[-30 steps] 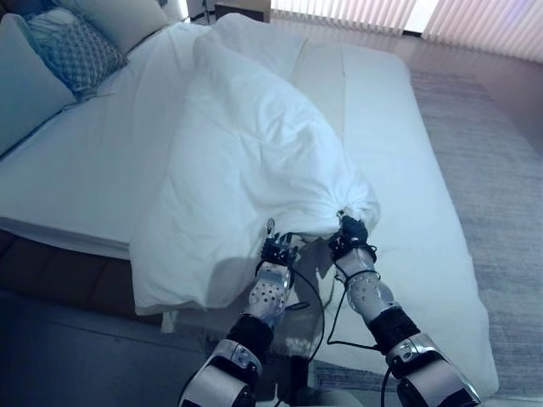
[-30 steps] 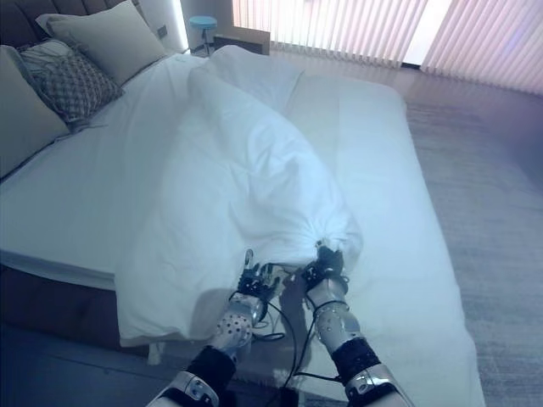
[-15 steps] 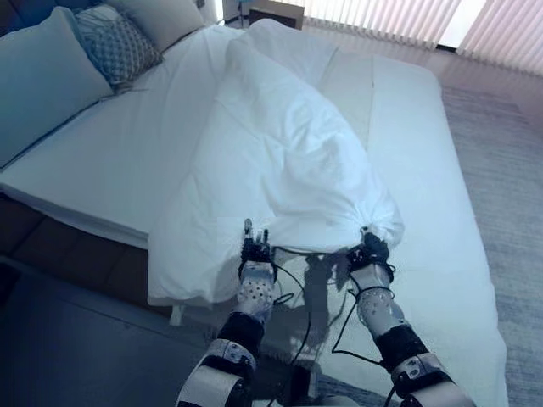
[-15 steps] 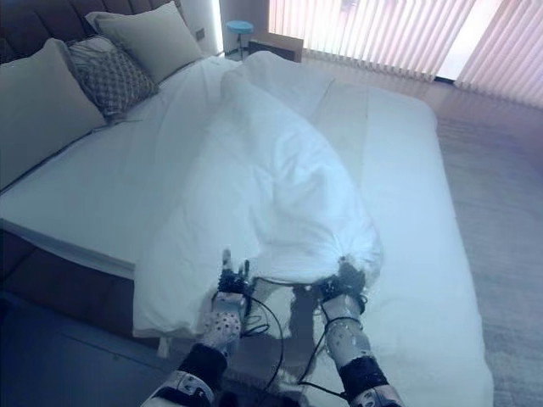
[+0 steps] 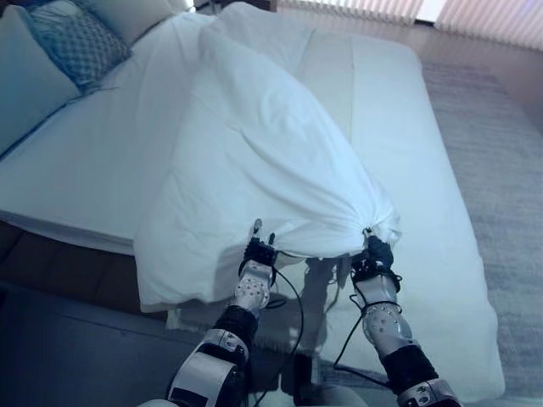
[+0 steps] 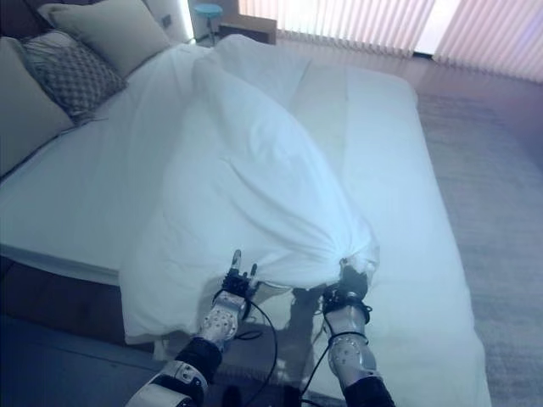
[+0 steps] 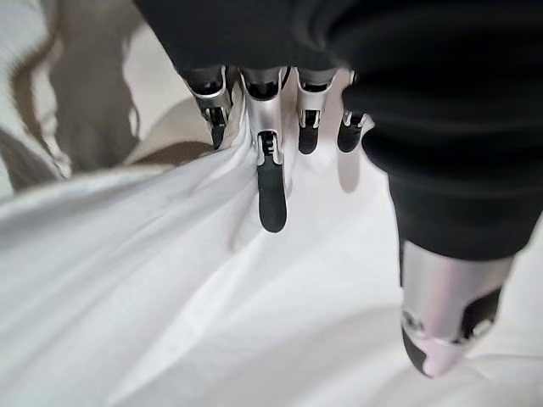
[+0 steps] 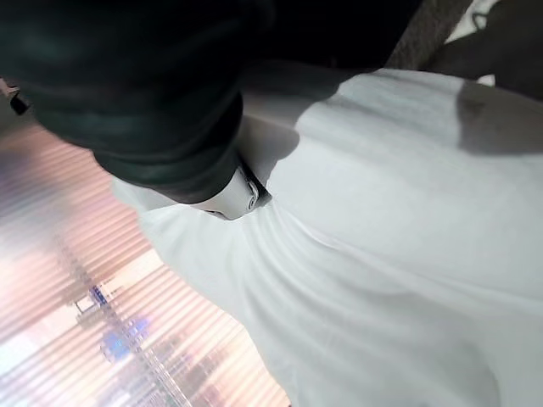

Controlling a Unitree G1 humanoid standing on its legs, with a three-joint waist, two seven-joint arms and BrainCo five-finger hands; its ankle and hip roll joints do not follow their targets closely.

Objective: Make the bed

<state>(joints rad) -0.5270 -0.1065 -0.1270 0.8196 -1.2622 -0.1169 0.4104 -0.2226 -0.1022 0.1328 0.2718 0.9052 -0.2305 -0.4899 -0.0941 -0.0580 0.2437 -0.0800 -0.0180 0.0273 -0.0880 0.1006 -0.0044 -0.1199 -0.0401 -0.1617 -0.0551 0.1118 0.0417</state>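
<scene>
Left eye view: white duvet (image 5: pixel 254 161) heaped in a long ridge from the upper middle of the frame down to the lower centre, lying on the bed (image 5: pixel 407 153) with its white sheet. Near edge of the duvet lifted off the mattress at lower centre. Right robot hand (image 5: pixel 373 252) at lower right of centre, clamped on a gathered, puckered corner of the duvet. Left robot hand (image 5: pixel 259 253) just left of it, fingertips pointing up against the hanging duvet edge. Patterned pillow (image 5: pixel 75 38) and a plain pillow (image 5: pixel 25 85) in the upper left corner. Grey carpet (image 5: pixel 501 170) along the right side.

Right eye view: same layout, duvet corner bunched at the right robot hand (image 6: pixel 352 282), left robot hand (image 6: pixel 237 275) over the draped edge beside it. Pale vertical blinds (image 6: pixel 356 21) across the top.

Left wrist view: fingers (image 7: pixel 271 182) stretched out nearly straight, loosely spread, lying on the white cloth with a fold running between two of them; thumb (image 7: pixel 445 314) at lower right, apart from the fingers.

Right wrist view: dark cover at upper left, a bit of silver finger (image 8: pixel 237 191) pressed into taut white cloth radiating from the grip.
</scene>
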